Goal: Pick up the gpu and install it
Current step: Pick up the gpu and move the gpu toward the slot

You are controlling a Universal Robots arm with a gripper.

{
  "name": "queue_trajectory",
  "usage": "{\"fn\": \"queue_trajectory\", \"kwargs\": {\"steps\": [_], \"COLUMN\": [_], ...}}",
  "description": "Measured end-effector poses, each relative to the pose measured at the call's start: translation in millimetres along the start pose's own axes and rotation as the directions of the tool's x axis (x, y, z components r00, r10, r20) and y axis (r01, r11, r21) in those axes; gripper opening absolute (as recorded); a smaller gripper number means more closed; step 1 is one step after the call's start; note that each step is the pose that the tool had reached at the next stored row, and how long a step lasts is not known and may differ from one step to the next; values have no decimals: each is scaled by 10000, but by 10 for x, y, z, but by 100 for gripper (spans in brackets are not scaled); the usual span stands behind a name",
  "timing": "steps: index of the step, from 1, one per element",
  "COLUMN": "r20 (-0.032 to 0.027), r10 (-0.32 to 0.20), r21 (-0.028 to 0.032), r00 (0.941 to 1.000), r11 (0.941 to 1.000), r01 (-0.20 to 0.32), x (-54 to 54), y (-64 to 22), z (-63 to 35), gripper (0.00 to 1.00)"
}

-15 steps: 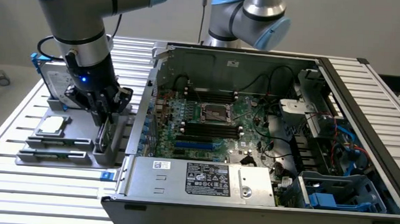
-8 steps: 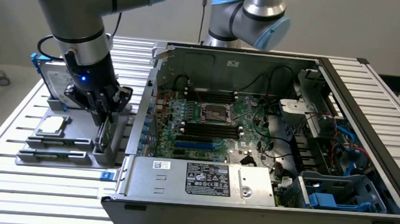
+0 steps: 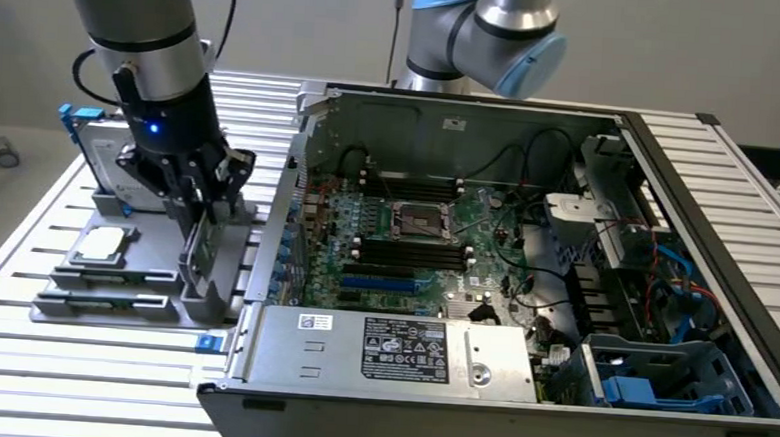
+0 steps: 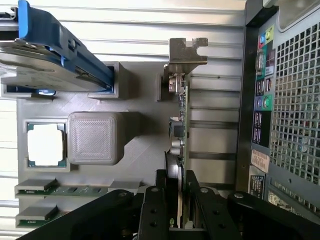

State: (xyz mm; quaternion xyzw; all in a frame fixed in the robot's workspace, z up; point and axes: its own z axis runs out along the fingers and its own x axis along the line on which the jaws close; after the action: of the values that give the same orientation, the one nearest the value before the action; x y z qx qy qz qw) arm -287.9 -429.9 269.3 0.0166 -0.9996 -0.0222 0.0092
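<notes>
The gpu (image 3: pixel 197 250) stands on edge in the grey holder (image 3: pixel 132 305) at the exterior view's left, beside the open computer case. In the wrist view the gpu (image 4: pixel 179 125) shows edge-on, a thin dark board with its silver end bracket (image 4: pixel 187 50) at the far end. My gripper (image 3: pixel 203 207) comes down on it from above. Its black fingers (image 4: pixel 160 195) sit one on each face of the card, and the gripper (image 4: pixel 176 192) is opening. Whether the card has left its slot, I cannot tell.
The open case holds the motherboard (image 3: pixel 403 229), with blue slots (image 3: pixel 374 278) near the holder side. The holder (image 4: pixel 145 150) also carries a blue-framed hard drive (image 3: pixel 101 143), a square silver chip (image 3: pixel 104 246) and memory sticks (image 4: pixel 45 189). A second arm (image 3: pixel 494 34) stands behind the case.
</notes>
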Motion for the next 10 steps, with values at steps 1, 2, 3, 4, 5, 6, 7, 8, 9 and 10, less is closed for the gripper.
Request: {"fn": "queue_trajectory", "kwargs": {"steps": [1,2,3,4,5,6,7,8,9,10], "r20": [1,0,0,1,1,0,1,0,1,0], "r10": [0,0,-1,-1,-1,-1,-1,-1,-1,0], "r21": [-1,-1,-1,-2,-1,0,-2,0,-1,-1], "r00": [10000,10000,10000,10000,10000,10000,10000,10000,10000,10000], "r11": [10000,10000,10000,10000,10000,10000,10000,10000,10000,10000], "r01": [0,0,1,1,1,1,1,1,1,0], "x": [1,2,2,3,4,5,5,6,7,8], "y": [2,4,6,8,10,12,14,16,18,20], "z": [-45,-88,-133,-181,-226,-271,-315,-363,-408,-453], "gripper": [26,26,26,26,26,26,26,26,26,26]}}
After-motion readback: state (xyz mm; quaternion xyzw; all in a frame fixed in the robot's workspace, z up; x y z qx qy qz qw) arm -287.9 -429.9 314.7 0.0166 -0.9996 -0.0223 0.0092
